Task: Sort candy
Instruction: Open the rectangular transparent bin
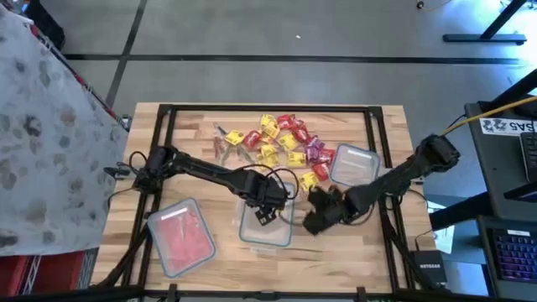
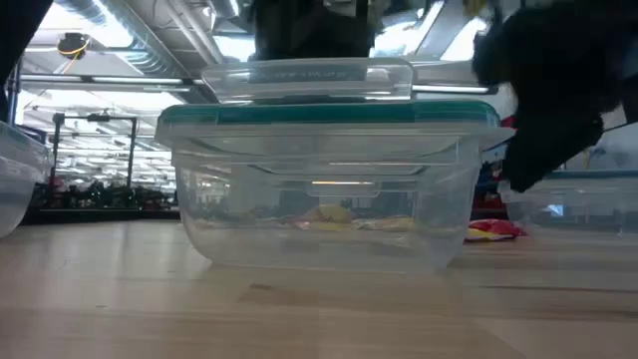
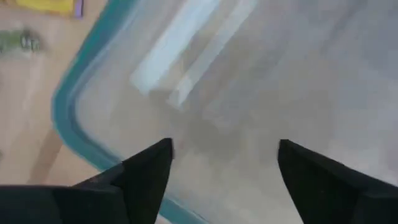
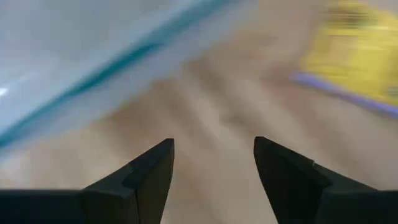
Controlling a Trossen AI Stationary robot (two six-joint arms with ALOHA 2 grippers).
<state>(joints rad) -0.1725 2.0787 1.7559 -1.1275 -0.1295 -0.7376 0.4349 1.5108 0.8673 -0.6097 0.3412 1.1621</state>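
A light wooden surface [image 1: 201, 126] with a dark frame along its edges is seen from above. Three clear plastic containers are set on it: one at the near left [image 1: 179, 236], pink inside; one near the middle [image 1: 267, 225], teal-rimmed in the low view; and one to the right [image 1: 353, 164], farther back. A grey speckled cloth [image 1: 42, 134] is draped at the far left. A keyboard [image 1: 513, 250] and a small black box [image 1: 430, 268] are placed beyond the right edge.
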